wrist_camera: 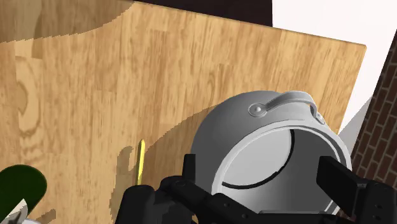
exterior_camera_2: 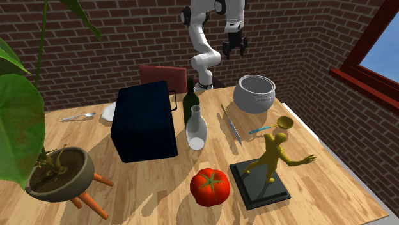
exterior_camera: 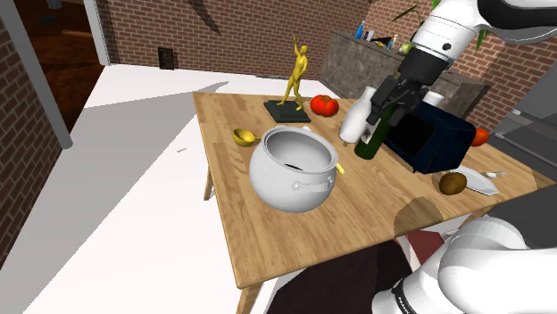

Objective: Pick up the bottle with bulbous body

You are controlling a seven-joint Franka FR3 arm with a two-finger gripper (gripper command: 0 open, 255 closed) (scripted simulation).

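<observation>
The bulbous bottle [exterior_camera: 354, 122] is white with a narrow neck and stands upright on the wooden table [exterior_camera: 375, 214], beside a dark green wine bottle [exterior_camera: 371, 139]. In the second exterior view the white bottle [exterior_camera_2: 195, 131] stands in front of the green one [exterior_camera_2: 189, 102], next to a dark box. My gripper [exterior_camera: 394, 96] hangs open, well above the table [exterior_camera_2: 160, 192] and empty. In the second exterior view the gripper [exterior_camera_2: 234, 50] hovers between the bottles and the pot. In the wrist view the gripper [wrist_camera: 264, 184] looks down on the pot, with the green bottle [wrist_camera: 20, 186] off beside one finger.
A big grey pot [exterior_camera: 293, 167] with its lid off stands near one end of the table. A dark blue box [exterior_camera: 430, 136] sits beside the bottles. A golden figurine [exterior_camera: 295, 75], a tomato [exterior_camera: 324, 104], a yellow ladle [exterior_camera: 243, 136], a kiwi [exterior_camera: 453, 184] and a potted plant [exterior_camera_2: 61, 172] crowd the table.
</observation>
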